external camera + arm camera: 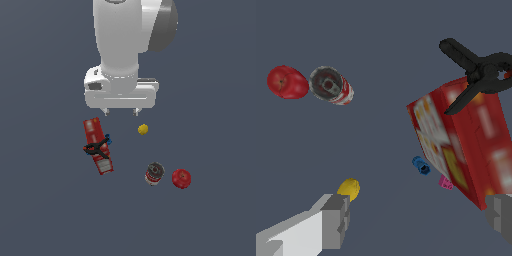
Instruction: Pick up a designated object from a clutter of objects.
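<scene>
In the exterior view the arm (pixel 131 30) hangs down from 12 o'clock, and its gripper (pixel 120 113) sits above the floor (pixel 45 210) with two short fingertips spread apart and nothing between them. The clamp (pixel 96 147) lies across the red box (pixel 97 145), at about 8 o'clock from the gripper, its black prongs splayed over the box's middle. A blue bit (pixel 108 139) shows at the clamp's 2 o'clock end. The yellow ball (pixel 143 129) lies at 5 o'clock from the gripper, near it and apart from the box. The can (pixel 154 174) stands further off at 5 o'clock, with the red ball (pixel 181 178) just beside it at its 3 o'clock.

In the wrist view the clamp (pixel 478 72) rests on the box (pixel 466 145). Both fingers (pixel 336 220) are open wide, gripping nothing. The yellow ball (pixel 349 188) shows just past one fingertip. A blue bit (pixel 421 165) and a pink bit (pixel 445 183) lie beside the box. The can (pixel 331 85) and red ball (pixel 287 82) lie close together, well apart from the box.
</scene>
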Robot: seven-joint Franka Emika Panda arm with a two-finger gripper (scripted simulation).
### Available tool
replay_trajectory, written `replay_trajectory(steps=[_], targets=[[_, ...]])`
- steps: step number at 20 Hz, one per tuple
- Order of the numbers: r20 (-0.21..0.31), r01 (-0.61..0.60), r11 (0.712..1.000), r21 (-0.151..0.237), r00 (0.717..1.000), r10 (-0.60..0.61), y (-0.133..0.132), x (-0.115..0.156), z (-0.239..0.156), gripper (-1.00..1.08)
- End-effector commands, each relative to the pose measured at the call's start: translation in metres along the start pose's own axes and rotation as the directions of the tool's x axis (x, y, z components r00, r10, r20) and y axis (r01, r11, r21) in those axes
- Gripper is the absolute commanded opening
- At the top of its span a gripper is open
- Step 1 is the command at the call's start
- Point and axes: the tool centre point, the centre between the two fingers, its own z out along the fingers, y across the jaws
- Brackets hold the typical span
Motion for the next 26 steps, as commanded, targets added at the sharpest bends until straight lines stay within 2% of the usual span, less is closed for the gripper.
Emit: replay_trajectory(steps=[1,13,20,26], targets=[[0.0,0.0,1.0,0.0,1.0,0.0,0.0,0.0,0.0,1.0],[0.019,0.074,0.997,-0.021,0.997,-0.074,-0.016,-0.002,0.003,1.0],[0.015,0.028,0.999,-0.019,0.999,-0.028,-0.013,0.001,0.003,1.0],[0.01,-0.067,0.998,-0.014,0.998,0.068,-0.008,0.008,0.003,1.0]])
